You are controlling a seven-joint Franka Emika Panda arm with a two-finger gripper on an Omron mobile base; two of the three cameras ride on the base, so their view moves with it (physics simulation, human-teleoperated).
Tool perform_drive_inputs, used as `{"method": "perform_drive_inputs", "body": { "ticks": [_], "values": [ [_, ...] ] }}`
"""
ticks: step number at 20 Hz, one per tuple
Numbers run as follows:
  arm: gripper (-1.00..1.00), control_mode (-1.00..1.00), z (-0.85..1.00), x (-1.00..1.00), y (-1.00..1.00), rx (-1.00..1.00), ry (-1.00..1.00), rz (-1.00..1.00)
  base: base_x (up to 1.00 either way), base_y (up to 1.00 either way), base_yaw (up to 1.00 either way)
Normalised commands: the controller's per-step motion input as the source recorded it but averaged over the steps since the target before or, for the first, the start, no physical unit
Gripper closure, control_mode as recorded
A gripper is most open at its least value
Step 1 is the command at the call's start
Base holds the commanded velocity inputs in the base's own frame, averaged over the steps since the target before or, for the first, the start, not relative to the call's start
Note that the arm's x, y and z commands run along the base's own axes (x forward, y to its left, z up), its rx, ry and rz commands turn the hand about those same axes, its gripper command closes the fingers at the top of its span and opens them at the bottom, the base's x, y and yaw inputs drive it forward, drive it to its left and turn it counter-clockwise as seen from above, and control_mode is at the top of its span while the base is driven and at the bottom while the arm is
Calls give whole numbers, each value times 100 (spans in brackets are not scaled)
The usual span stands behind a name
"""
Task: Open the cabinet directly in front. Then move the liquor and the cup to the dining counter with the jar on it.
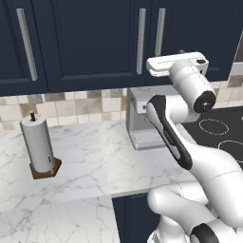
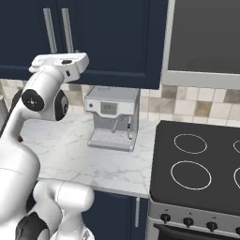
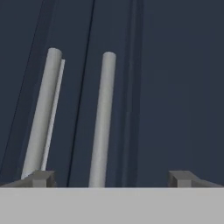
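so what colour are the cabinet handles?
Silver, on the dark navy cabinet; handles clearest in the hand view.

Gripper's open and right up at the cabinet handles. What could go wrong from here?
1. The two handles sit close together at the door seam; in the hand view the open gripper spans one with the other at its finger, so it might catch both or the wrong door.
2. The cabinet doors are still shut; a door swinging out may hit the arm's wrist.
3. The coffee machine stands directly below the arm.

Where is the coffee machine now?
The coffee machine stands on the marble worktop against the tiled wall, below the closed cabinet and left of the stove.
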Motion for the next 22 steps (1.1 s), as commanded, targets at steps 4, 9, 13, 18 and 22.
{"method": "perform_drive_inputs", "body": {
  "ticks": [4, 9, 13, 18, 22],
  "values": [
    [-100, -100, 0, 67, 0, 0, 4, 0, 0, 0, 0],
    [-100, -100, 0, 5, 0, 0, 0, 0, 0, 0, 0],
    [-100, -100, 0, 0, 0, 0, 0, 0, 0, 0, 0],
    [-100, -100, 0, 0, 0, 0, 0, 0, 0, 0, 0],
    [-100, -100, 0, 3, 11, 0, 0, 0, 0, 0, 0]
  ]
}}
